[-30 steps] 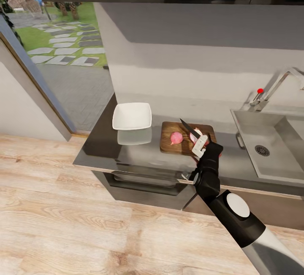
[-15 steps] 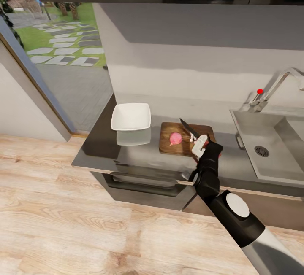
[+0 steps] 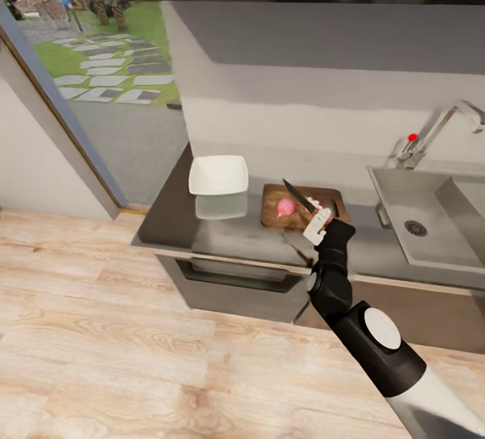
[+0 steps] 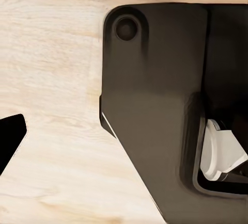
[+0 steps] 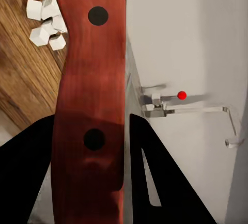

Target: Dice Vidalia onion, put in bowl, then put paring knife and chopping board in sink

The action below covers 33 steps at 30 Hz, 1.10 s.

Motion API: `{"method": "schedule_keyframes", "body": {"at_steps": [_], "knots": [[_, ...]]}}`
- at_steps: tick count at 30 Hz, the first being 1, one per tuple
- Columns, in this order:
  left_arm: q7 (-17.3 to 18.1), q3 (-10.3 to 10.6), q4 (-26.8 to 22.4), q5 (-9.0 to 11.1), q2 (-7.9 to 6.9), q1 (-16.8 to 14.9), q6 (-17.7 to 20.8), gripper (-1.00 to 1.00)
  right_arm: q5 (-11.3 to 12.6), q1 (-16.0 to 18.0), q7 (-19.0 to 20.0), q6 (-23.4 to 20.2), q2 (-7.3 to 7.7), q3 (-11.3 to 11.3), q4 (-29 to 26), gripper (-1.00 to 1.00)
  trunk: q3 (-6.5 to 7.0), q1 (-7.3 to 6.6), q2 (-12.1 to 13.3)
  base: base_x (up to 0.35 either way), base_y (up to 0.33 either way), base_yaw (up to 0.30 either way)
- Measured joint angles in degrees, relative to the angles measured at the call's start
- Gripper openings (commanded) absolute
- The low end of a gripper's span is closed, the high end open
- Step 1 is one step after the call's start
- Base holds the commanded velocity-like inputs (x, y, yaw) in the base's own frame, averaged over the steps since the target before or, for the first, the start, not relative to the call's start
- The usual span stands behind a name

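A dark wooden chopping board (image 3: 274,220) lies on the grey countertop (image 3: 229,233). On it rests a pink piece of the Vidalia onion (image 3: 285,207), with small white diced pieces (image 3: 314,203) beside it. My right gripper (image 3: 318,227) hovers over the board's right end, shut on the paring knife (image 3: 298,196); its dark blade points up and left over the onion. In the right wrist view the red handle (image 5: 90,105) sits between the black fingers (image 5: 155,177), and white dice (image 5: 46,22) lie on the wood. The white square bowl (image 3: 217,175) stands left of the board. The sink (image 3: 431,244) is at the right.
A chrome tap (image 3: 438,130) with a red knob (image 3: 412,137) rises behind the sink. Dark cabinets hang above. A glass door at the left opens to a garden. In the left wrist view, plank floor (image 4: 51,79) and the robot's dark base (image 4: 155,105).
The camera has pulled back and shifted. The pale onion piece beside the knife has turned into small white dice. My right gripper keeps hold of the knife over the board's right end.
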<state>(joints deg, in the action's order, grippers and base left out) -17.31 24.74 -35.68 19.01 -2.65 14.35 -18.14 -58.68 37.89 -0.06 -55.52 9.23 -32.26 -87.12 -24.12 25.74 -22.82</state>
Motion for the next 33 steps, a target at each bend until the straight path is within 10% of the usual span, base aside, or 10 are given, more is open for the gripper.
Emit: {"method": "schedule_keyframes", "body": {"at_steps": [33], "knots": [[0.0,0.0,-0.2,-0.1,-0.02,0.0,-0.1,1.00,0.0,0.0,2.7,0.1,-0.20,0.9,2.1,-1.00,0.00,0.01,0.0,0.015,0.017,0.000]]}}
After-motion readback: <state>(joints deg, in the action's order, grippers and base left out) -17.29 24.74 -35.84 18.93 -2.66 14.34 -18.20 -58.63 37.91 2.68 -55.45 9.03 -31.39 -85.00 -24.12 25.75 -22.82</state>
